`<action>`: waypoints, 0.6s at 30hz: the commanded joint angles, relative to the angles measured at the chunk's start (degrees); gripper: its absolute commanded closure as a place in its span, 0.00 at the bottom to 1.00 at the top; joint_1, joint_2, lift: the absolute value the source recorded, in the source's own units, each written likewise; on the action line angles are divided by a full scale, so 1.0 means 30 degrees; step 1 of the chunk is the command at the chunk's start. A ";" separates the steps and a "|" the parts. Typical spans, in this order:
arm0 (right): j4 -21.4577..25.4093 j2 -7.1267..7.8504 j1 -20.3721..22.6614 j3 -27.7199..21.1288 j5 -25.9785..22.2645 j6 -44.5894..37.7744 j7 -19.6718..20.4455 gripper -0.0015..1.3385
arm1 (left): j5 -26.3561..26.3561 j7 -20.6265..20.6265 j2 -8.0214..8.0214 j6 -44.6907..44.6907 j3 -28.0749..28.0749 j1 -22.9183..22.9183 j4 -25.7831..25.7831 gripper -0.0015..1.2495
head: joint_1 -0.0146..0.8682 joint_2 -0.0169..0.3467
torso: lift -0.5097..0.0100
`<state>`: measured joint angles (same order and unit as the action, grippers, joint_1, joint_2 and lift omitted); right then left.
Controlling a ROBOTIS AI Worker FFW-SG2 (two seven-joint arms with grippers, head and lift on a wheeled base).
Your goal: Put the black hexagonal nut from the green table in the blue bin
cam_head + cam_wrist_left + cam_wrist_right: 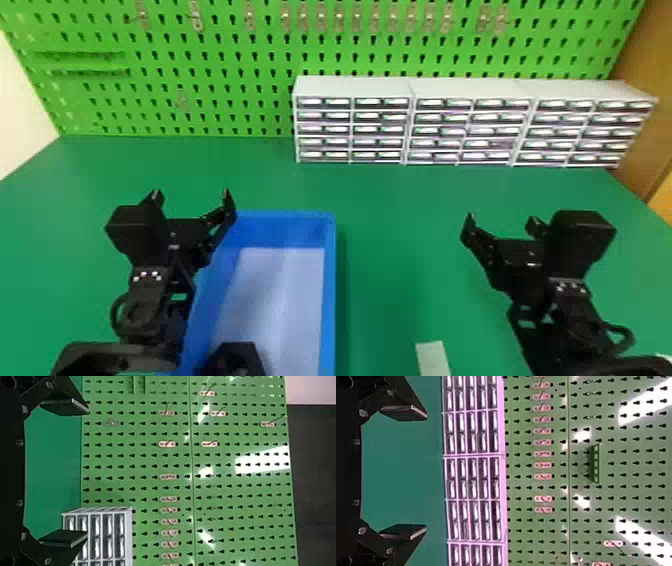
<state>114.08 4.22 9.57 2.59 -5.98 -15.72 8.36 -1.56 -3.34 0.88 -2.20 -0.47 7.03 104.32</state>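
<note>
Looks like the black hexagonal nut [236, 356] is sitting in the blue bin [330, 280] already, robot-side and right of the spread, empty fingers of the nearer left gripper [192, 194], right gripper [502, 219] open too, so probably just back off.

We hold two black arms [150, 295] out in front, well apart. Our left gripper [192, 194] and right gripper [502, 218] have their fingers [229, 206] spread wide.

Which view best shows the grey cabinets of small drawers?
The head view: all three cabinets fit whole. The left wrist view catches one end, partly behind a black tool finger; the right wrist view cuts the row off.
</note>
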 commanded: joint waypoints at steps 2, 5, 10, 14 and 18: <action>0.0002 0.0058 -0.0026 0.0015 0.0000 -0.0003 -0.0002 0.22 | -0.0008 -0.0001 0.0000 0.0000 0.0009 0.0001 0.0001 0.15 | 0.76 0.20 | 0.80; 0.0032 0.0058 0.0003 0.0044 0.0030 0.0056 -0.0002 0.22 | -0.0008 -0.0001 0.0000 0.0000 0.0009 0.0001 0.0001 0.15 | 0.76 0.20 | 0.80; 0.0061 0.0117 0.0003 0.0044 0.0000 0.0085 -0.0002 0.22 | -0.0008 -0.0001 0.0000 0.0000 0.0009 0.0001 0.0001 0.15 | 0.76 0.20 | 0.80; 0.0061 0.0175 0.0003 0.0044 0.0000 0.0085 -0.0002 0.22 | -0.0008 -0.0001 0.0000 0.0000 0.0009 0.0060 0.0001 0.15 | 0.76 0.20 | 0.80; 0.0061 0.0175 0.0033 0.0015 0.0030 0.0114 -0.0002 0.22 | -0.0008 -0.0001 0.0000 0.0000 -0.0020 0.0060 0.0001 0.15 | 0.76 0.20 | 0.80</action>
<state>114.25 4.68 9.59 2.71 -5.97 -15.47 8.35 -1.58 -3.34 0.88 -2.20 -0.47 7.16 104.33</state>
